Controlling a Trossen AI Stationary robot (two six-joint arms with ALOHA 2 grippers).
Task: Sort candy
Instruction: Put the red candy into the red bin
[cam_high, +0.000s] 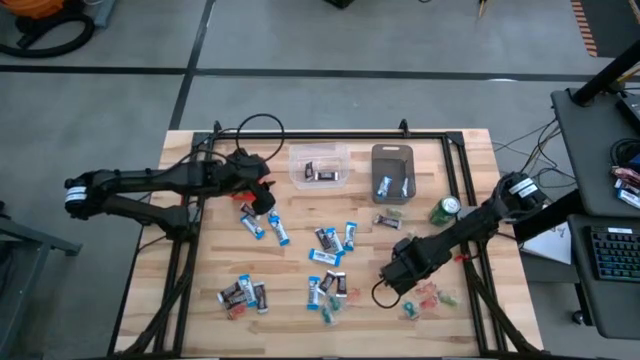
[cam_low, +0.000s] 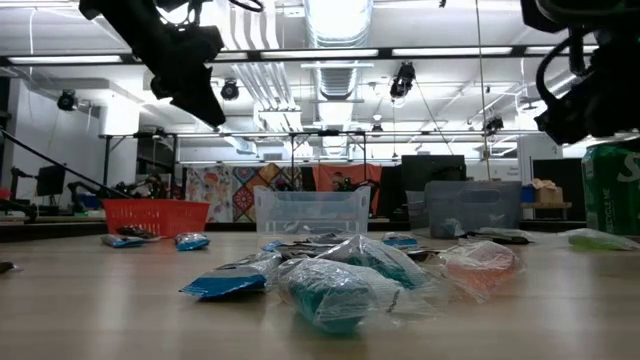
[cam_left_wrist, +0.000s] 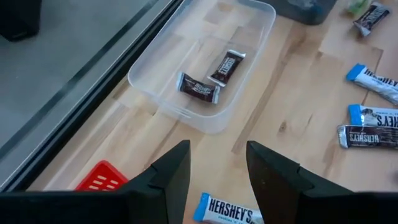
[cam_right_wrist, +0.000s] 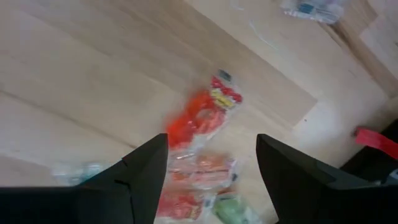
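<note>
Candy lies scattered on the wooden table: blue-and-white and dark bars (cam_high: 330, 240), more at the near left (cam_high: 245, 293), and small red and green pieces (cam_high: 432, 296) at the near right. My left gripper (cam_left_wrist: 217, 152) hangs open above the table near the red bin (cam_left_wrist: 102, 177), over a blue bar (cam_left_wrist: 227, 211), with nothing between its fingers. My right gripper (cam_right_wrist: 211, 146) points down, open, above a red wrapped candy (cam_right_wrist: 199, 121) and touches nothing. A clear bin (cam_high: 298, 160) holds two dark bars (cam_left_wrist: 211, 78). A grey bin (cam_high: 392, 155) holds blue ones.
A green can (cam_high: 445, 208) stands just right of the grey bin, close to my right arm. A black frame (cam_high: 330, 132) runs along the far edge and down both sides of the table. Bare wood lies between the bins and the scattered candy.
</note>
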